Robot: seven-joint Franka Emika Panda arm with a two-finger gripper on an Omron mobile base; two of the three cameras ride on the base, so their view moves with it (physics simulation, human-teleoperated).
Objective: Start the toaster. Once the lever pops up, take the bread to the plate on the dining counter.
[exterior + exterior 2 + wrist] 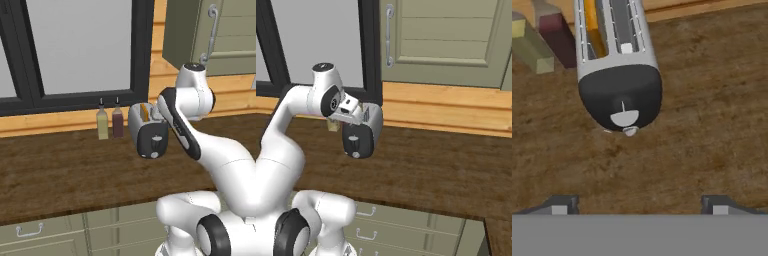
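Observation:
The silver-grey toaster (614, 55) stands on the dark wood worktop (65, 175), its black end panel (619, 95) facing me. On that panel a pale lever (624, 118) sits below a thin slot line, with a small white knob (630, 132) under it. One slot (592, 25) shows orange and the other is dark. The bread is hidden, unless the orange is it. My gripper (639, 207) hovers above and in front of the toaster (362, 131), open, with nothing between its fingertips (559, 205). The plate and the dining counter are out of view.
Two small bottles, one yellowish (102, 123) and one dark red (117, 121), stand just left of the toaster (146, 131) against the wooden back wall. A dark-framed window (80, 50) is behind them. Olive drawers with handles (29, 230) run under the worktop.

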